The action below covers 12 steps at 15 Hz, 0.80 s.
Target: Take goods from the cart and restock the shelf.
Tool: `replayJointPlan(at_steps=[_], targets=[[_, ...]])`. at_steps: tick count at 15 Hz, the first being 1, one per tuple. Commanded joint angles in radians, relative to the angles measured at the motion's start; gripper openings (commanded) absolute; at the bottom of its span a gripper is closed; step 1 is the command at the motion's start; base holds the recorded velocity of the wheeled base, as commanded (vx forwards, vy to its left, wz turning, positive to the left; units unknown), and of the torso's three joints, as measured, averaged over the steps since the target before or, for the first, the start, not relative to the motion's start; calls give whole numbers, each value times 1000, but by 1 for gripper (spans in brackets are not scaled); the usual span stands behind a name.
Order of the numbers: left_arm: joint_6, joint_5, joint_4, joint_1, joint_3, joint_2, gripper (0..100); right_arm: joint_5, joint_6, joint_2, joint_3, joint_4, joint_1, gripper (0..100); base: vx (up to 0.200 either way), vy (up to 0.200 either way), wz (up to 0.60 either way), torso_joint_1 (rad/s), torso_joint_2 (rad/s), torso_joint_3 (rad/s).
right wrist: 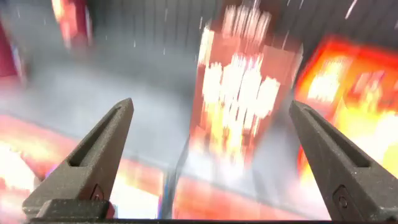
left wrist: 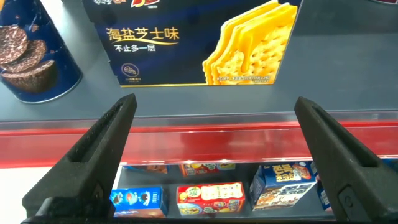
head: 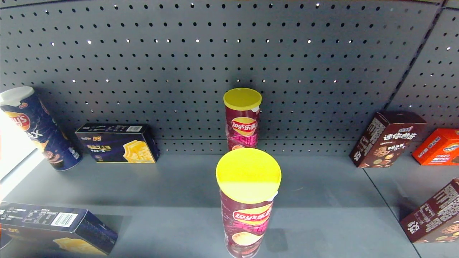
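Observation:
Two maroon chip cans with yellow lids stand upright on the grey shelf point(head: 322, 200): one at the back point(head: 242, 118) against the pegboard, one near the front edge point(head: 247, 204). My left gripper point(left wrist: 217, 162) is open with nothing between its fingers, facing a dark blue cracker box point(left wrist: 199, 43) above the shelf's red front rail point(left wrist: 205, 140). My right gripper point(right wrist: 214, 162) is open and holds nothing, in front of a blurred brown box point(right wrist: 245, 87) and an orange box point(right wrist: 348, 106).
On the left of the shelf are a dark blue chip can point(head: 36, 129), a blue cracker box point(head: 118, 143) and another blue box point(head: 57, 229) at the front. Brown boxes point(head: 387, 138) point(head: 434, 215) and an orange box point(head: 437, 147) sit right. Small boxes point(left wrist: 211, 198) fill a lower shelf.

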State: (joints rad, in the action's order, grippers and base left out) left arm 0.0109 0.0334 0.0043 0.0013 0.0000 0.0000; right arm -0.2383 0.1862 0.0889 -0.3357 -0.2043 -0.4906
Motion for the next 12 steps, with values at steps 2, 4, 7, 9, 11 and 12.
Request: replayJointPlan(at_steps=[2,4,7,9,11,12], targets=[[0,0,0,0,0,2,100,42,-28,-89,83,3,1,100,0,0,0,0,0,0],[0,0,0,0,0,2,100,154,-40,-89,184,103,1,100,0,0,0,0,0,0],[-2,0,0,0,0,2,100,197,-42,-89,336,278,1,100,0,0,0,0,0,0],[0,0,0,0,0,2,100,201,-47,-89,336,278,1,100,0,0,0,0,0,0],[0,0,0,0,0,2,100,275,-76,-89,336,276,1,100,0,0,0,0,0,0],[0,0,0,0,0,2,100,307,-76,-89,336,275,1,100,0,0,0,0,0,0]])
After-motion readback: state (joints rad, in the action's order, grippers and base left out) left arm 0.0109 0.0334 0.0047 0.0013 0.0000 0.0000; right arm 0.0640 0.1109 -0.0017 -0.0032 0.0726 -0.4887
